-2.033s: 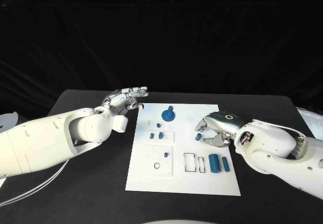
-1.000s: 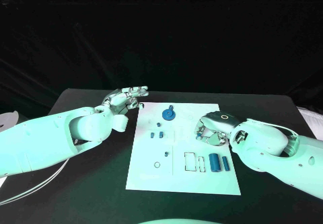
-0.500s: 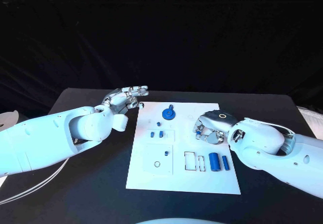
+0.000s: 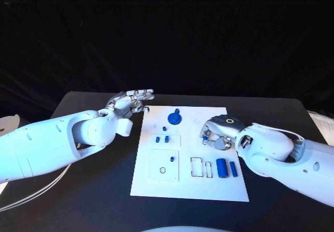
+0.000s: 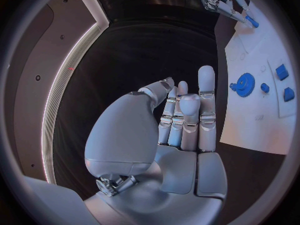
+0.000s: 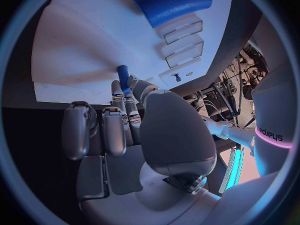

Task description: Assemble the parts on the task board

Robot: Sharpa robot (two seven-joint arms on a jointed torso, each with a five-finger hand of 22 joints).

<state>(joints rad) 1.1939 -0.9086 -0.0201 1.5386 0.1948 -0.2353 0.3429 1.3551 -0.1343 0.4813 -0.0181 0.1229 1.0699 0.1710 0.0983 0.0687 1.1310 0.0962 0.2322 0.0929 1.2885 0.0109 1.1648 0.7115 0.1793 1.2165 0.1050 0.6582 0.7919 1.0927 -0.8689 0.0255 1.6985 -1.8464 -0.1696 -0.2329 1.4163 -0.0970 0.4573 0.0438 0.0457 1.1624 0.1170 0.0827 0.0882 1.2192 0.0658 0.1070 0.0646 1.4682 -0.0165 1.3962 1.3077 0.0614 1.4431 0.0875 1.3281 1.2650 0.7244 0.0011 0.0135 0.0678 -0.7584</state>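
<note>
- Black cloth hangs behind a black table (image 4: 83,203), and the white task board (image 4: 187,186) lies in the middle of it.
- Head view: the right hand (image 4: 217,131) sits over the board's right edge, almost where it was two seconds ago. Its fingers curl down around a small blue peg (image 4: 204,140).
- Head view: the left hand (image 4: 129,102) hovers off the board's far left corner, where it was before, fingers loosely apart and holding nothing.
- Head view: on the board, unmoved, lie a blue gear (image 4: 174,117) near the far edge, two small blue blocks (image 4: 161,139) in a raised square, a large blue cylinder (image 4: 221,167) and a thinner blue rod (image 4: 233,168) just beside it near the right edge.
- Left wrist view: the left hand (image 5: 181,120) rises with its fingers straight and side by side, its palm bare; beyond it lie the task board (image 5: 253,120) and the blue gear (image 5: 245,81).
- Right wrist view: the right hand (image 6: 125,120) pinches the small blue peg (image 6: 122,76) at its fingertips (image 6: 119,91), just above the task board (image 6: 94,40); the large blue cylinder (image 6: 174,3) lies further along the board.
</note>
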